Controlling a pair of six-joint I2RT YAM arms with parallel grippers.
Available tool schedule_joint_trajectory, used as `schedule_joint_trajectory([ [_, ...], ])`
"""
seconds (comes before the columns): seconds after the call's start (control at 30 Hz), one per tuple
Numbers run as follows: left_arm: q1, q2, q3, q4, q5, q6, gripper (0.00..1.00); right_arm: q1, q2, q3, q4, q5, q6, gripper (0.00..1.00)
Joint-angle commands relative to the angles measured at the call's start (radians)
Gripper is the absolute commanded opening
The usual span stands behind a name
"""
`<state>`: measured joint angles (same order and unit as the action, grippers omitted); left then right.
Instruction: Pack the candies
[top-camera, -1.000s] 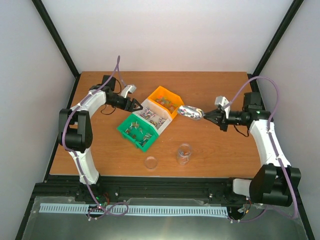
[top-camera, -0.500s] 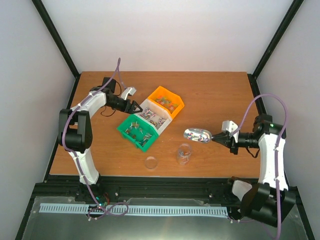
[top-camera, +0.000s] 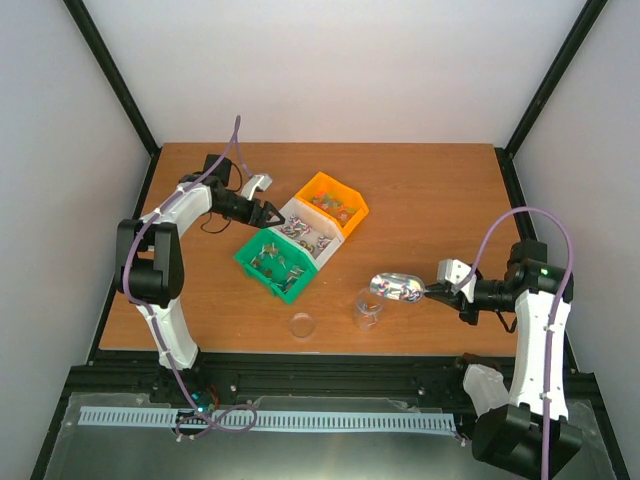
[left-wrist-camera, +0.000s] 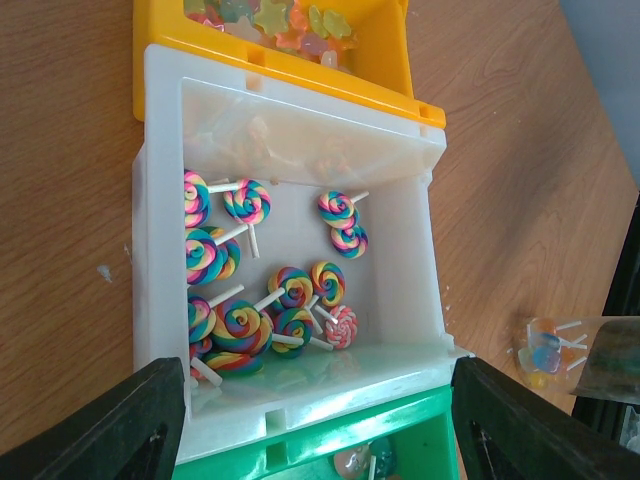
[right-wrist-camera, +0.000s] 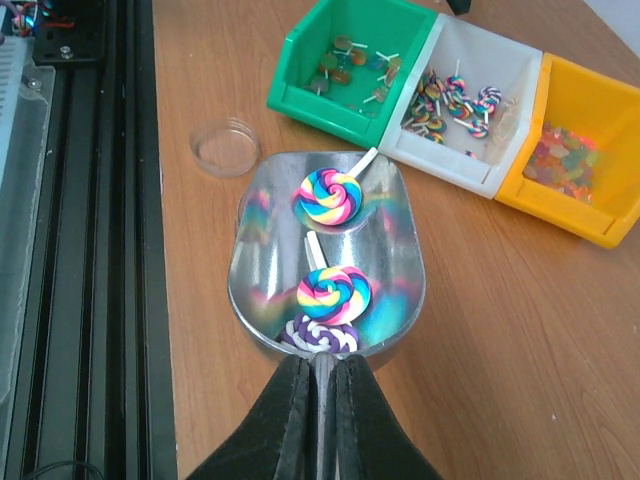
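The candies are small swirl lollipops and gummies. Three lollipops (right-wrist-camera: 334, 293) lie in the silver scoop (right-wrist-camera: 325, 255), and my right gripper (right-wrist-camera: 320, 365) is shut on its handle. In the top view the scoop (top-camera: 397, 287) hangs level just right of and above the clear jar (top-camera: 368, 308), which holds a few candies. More lollipops (left-wrist-camera: 240, 325) fill the white bin (left-wrist-camera: 160, 250). My left gripper (left-wrist-camera: 320, 420) stands open, its fingers astride the near end of the white bin, holding nothing.
Three bins sit in a diagonal row: green (top-camera: 290, 290), white (top-camera: 300, 207) and orange (top-camera: 352, 214), each with candies inside. A round clear lid (top-camera: 301, 324) lies on the table left of the jar, near the front edge.
My right arm has carried the loaded scoop from beside the orange bin toward the front of the table, ending next to the jar. The left arm has not moved.
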<state>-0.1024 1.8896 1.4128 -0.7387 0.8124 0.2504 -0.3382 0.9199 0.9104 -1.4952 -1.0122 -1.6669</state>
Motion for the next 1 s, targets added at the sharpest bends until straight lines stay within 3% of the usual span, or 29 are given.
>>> schedule_joint_trajectory([
  [0.0, 0.007, -0.025, 0.013, 0.015, 0.019, 0.013, 0.74, -0.007, -0.037, 0.004, -0.009, 0.049, 0.026, 0.03],
  [0.97, 0.006, 0.005, 0.012, 0.052, 0.041, -0.011, 0.74, 0.198, -0.012, 0.110, 0.013, 0.241, 0.196, 0.03],
])
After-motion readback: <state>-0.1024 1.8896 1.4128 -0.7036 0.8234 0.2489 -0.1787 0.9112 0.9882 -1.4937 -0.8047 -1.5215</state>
